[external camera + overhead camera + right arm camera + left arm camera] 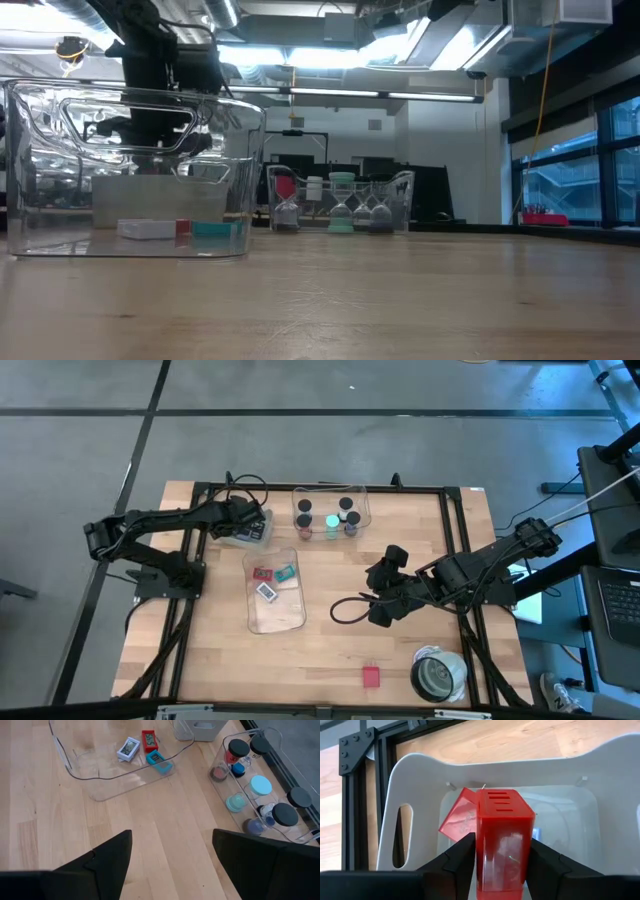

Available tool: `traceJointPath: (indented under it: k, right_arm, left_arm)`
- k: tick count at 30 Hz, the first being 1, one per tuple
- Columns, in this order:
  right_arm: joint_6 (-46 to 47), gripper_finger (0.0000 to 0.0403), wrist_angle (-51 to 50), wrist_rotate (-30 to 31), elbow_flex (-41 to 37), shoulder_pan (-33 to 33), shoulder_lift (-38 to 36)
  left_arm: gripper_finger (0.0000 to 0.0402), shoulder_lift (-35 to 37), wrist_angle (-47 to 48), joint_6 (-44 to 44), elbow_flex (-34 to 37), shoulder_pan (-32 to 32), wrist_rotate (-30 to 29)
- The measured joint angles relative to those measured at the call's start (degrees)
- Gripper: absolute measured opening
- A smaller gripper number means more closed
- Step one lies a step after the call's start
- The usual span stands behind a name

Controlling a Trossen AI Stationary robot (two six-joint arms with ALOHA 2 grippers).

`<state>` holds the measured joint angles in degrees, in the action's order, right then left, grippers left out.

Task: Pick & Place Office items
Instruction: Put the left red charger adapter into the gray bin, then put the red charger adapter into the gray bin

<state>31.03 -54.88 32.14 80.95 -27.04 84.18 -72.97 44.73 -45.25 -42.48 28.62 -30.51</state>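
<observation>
One red block (371, 677) lies near the desk's front edge beside one grey-white roll (438, 674). The right claw (385, 588), fingers spread wide and empty, hovers mid-desk. One clear bin (274, 588) holds three small blocks. At the back edge, the left claw (501, 851) clamps a translucent red slotted box (503, 840) over a white tray (420, 785).

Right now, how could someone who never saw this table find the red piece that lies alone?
Start at the large grey-white roll near the table's front edge, on the right arm's side. Just beside it, toward the table's middle, a small red block lies on bare wood. Unlike the other small pieces, it sits in no clear bin and has no neighbours touching it.
</observation>
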Motion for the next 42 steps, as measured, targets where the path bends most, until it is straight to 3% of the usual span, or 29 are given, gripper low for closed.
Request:
traceJointPath:
  k: [7, 15, 22, 32, 42]
  right_arm:
    - [0.0, 0.0279, 0.0, 0.0, 0.0, 0.0, 0.0]
    - [0.0, 0.0279, 0.0, -0.3, 0.0, 0.0, 0.0]
    - [4.6, 0.0279, 0.0, -9.8, 0.0, -0.4, 0.0]
    - [9.1, 0.0279, 0.1, -9.0, -4.3, -7.3, 0.0]
    - [15.3, 0.0279, 7.9, -9.5, -13.3, -11.2, 0.0]
  left_arm:
    - [0.018, 0.0, 0.4, 1.1, -0.7, 0.0, 1.9]
    - [0.0204, 0.0, 1.8, 5.5, -7.0, 0.0, 6.3]
    - [0.0192, 0.0, 4.7, 4.7, -14.2, -2.8, 10.8]
    - [0.0166, 0.3, -4.7, 3.9, -16.2, -21.5, 9.8]
    - [0.0152, 0.3, -17.6, 2.5, -16.2, -43.1, -0.3]
